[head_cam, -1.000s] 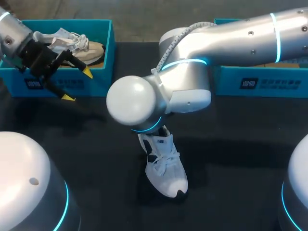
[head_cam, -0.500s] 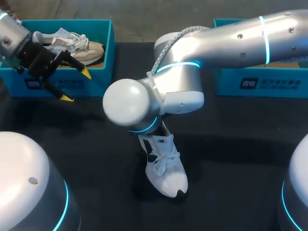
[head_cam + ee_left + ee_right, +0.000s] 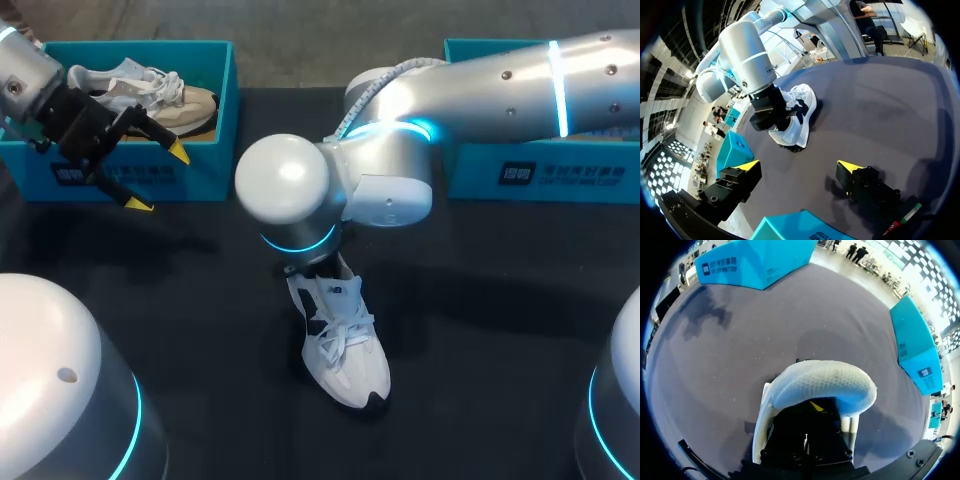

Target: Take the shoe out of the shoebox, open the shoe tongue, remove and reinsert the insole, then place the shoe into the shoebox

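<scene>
Resting upright, the white shoe (image 3: pixel 345 350) has dark patches; left jaws wide, right jaws unclear.

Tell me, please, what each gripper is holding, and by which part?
The left gripper is open and holds nothing. The right gripper is at the heel end of the shoe on the table; whether it grips it cannot be told.

A dark, matte table (image 3: pixel 500 300) fills most of the frame up to the boxes. Light falls evenly on it, with soft shadows at upper left.
</scene>
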Motion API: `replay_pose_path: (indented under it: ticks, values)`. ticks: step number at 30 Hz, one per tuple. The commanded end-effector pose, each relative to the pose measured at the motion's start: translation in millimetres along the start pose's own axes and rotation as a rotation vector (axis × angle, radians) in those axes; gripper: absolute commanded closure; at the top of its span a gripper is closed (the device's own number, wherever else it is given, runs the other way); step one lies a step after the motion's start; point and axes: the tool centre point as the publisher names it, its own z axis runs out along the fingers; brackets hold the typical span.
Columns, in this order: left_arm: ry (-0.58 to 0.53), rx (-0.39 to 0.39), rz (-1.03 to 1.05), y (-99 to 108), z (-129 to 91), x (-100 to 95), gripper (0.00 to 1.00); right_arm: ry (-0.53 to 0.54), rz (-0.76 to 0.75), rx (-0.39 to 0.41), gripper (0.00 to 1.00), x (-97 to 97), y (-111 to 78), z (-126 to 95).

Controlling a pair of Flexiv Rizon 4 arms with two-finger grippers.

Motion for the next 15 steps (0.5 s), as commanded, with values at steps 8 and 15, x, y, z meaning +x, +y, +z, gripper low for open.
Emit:
replay_pose_path:
  ticks: [8,15]
  values:
    - [0.003,-0.004,0.0,-1,0,0.1,0.0,-0.055,-0.015,-0.053,1.0,-7.2,-6.5,-26]
    - [0.003,-0.004,0.0,-1,0,0.1,0.0,-0.079,-0.021,-0.053,1.0,-12.8,-4.4,-25]
